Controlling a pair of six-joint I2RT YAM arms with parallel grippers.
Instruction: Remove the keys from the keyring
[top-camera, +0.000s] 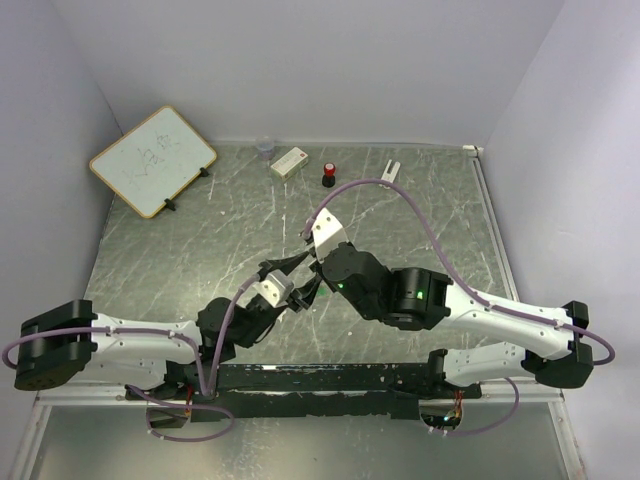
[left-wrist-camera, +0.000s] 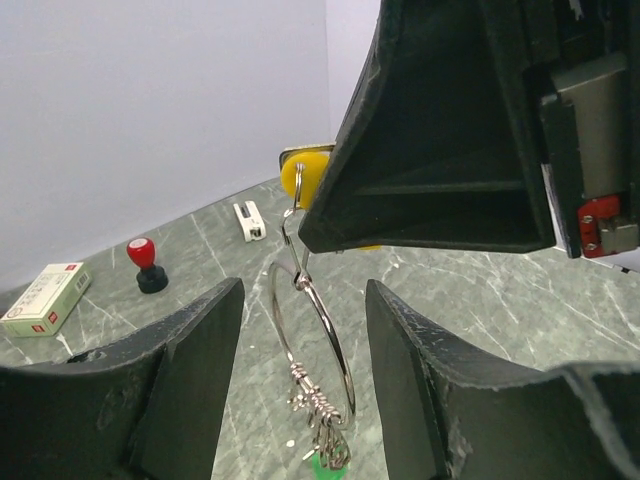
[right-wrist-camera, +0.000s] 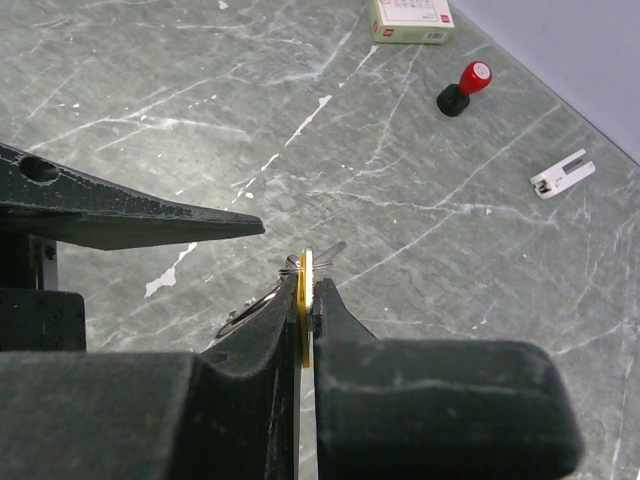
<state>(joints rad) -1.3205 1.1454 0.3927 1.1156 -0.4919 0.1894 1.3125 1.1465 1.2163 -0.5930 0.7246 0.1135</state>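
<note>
My right gripper (right-wrist-camera: 307, 290) is shut on the yellow-headed key (right-wrist-camera: 305, 265) and holds it edge-on above the table. The silvery keyring (left-wrist-camera: 334, 349) hangs from that yellow key (left-wrist-camera: 303, 172). Its twisted wire bit and the green-headed key (left-wrist-camera: 328, 468) dangle at the bottom. My left gripper (left-wrist-camera: 303, 340) is open, one finger on each side of the hanging ring, not touching it. In the top view both grippers meet at the table's near middle, left gripper (top-camera: 285, 290) and right gripper (top-camera: 312, 277); the ring and keys are too small to make out there.
A red-capped black knob (top-camera: 328, 176), a white box (top-camera: 289, 161) and a white clip (top-camera: 389, 170) lie at the far side. A small clear cup (top-camera: 265, 148) stands by the back wall. A whiteboard (top-camera: 152, 160) leans at the far left.
</note>
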